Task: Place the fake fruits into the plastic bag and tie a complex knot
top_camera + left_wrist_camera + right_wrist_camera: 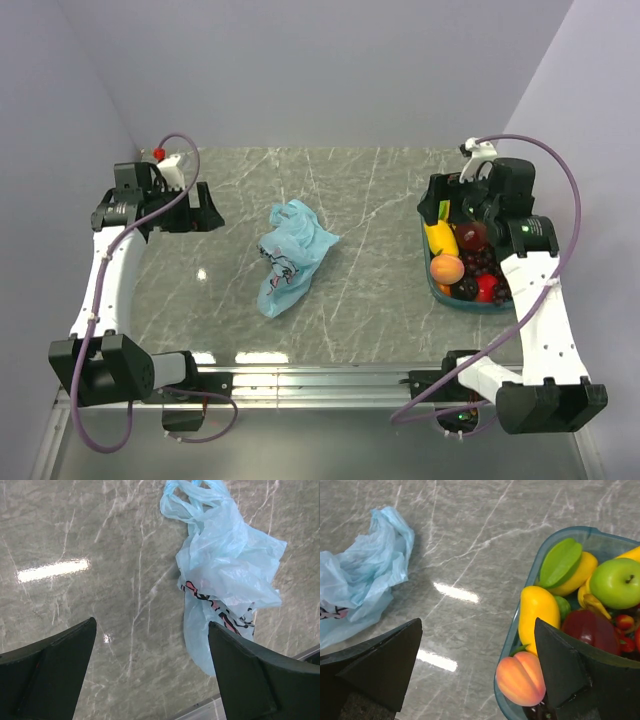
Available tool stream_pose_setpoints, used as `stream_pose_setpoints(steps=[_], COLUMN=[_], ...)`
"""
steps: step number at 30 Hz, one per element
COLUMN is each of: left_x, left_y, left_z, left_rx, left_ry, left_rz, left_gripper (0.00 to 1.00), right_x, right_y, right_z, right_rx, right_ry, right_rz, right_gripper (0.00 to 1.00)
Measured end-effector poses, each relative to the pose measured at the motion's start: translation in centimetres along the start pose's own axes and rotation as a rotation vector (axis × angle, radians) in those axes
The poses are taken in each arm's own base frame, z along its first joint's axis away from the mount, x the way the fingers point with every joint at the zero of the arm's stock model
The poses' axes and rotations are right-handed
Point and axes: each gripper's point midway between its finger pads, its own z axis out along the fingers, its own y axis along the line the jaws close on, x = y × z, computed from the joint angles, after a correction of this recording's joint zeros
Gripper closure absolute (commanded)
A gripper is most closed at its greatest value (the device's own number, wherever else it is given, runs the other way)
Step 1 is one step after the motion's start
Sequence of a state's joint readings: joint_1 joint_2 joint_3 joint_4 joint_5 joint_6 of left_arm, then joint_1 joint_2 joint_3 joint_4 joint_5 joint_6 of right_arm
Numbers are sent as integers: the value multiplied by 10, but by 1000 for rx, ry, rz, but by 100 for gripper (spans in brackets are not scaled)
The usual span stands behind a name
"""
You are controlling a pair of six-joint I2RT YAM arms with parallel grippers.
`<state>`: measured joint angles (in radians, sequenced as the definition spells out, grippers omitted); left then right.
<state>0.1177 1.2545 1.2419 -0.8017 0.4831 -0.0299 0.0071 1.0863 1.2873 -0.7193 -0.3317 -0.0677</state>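
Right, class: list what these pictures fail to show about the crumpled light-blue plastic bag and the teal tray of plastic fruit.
1. Crumpled light-blue plastic bag: opening lost in folds, every view; right wrist view crops it.
2. Its printed graphic: creased, unreadable.
3. Teal plastic tray: far end under the right arm, top view; a finger of the right gripper covers plastic fruit, wrist view.
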Motion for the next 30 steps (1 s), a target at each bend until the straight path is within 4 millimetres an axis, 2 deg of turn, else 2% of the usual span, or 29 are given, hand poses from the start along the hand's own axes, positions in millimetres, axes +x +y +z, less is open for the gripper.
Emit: stream_pose_setpoints(steps=[6,9,15,19,22,24,30], left_x=[4,4,8,15,30,43,77], left_y=[2,2,-17,-35,-47,-55,-73], left_z=[5,14,55,93,119,134,168], left_rx=[-3,12,118,216,280,323,414], left_ry=[11,36,133,205,270,320,433], left_rz=[18,37,80,81,47,20,-69], left_gripper=[1,1,1,1,1,1,6], right_x=[9,15,29,37,55,76,137], right_y=[18,36,89,123,142,151,166], right_z=[18,34,79,119,149,168,205], right_rx=[-98,-175,-338,-417,-450,-460,-482], right_ry=[55,102,237,320,397,460,636], right_rz=[44,68,87,110,131,154,235], right_gripper=[0,0,0,0,0,1,5])
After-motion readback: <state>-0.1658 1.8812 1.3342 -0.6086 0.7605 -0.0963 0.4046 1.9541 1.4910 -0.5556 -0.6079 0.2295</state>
